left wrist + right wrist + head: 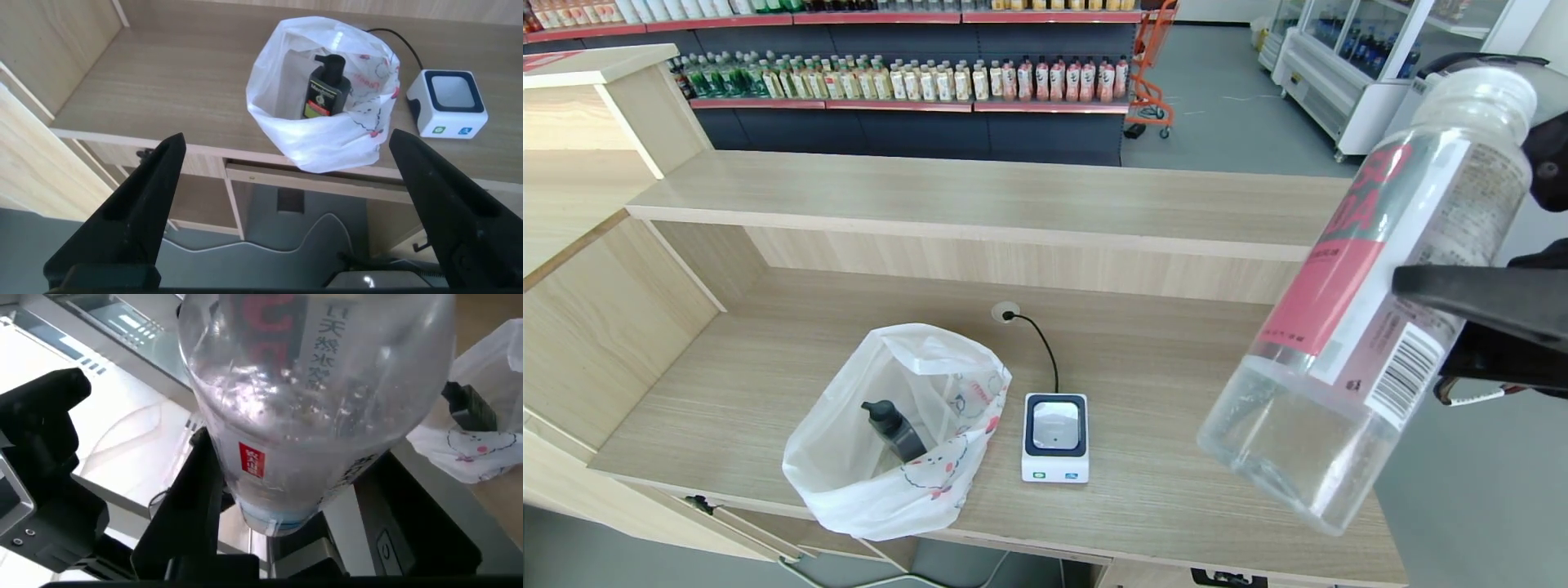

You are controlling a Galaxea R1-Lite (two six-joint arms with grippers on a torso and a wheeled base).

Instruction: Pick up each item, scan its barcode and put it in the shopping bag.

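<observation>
right fingers (pixel 1470 298) clamped on clear bottle (pixel 1364 302) with pink label, one finger across label just above barcode. right arm raised high over right end of surface (pixel 1143 367); bottle tilted, cap up, base lower and toward robot's left. left fingers (pixel 147 204) spread wide, holding nothing, hanging before surface's front edge, facing shopping bag (pixel 833 457). dark pump bottle (pixel 894 429) inside bag; scanner (pixel 1055 437) just beside bag.

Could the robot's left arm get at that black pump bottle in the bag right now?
Probably yes. The left gripper is open and empty, nothing lies between it and the shopping bag, and the bag's mouth gapes around the black pump bottle. The floppy plastic walls might snag.
</observation>
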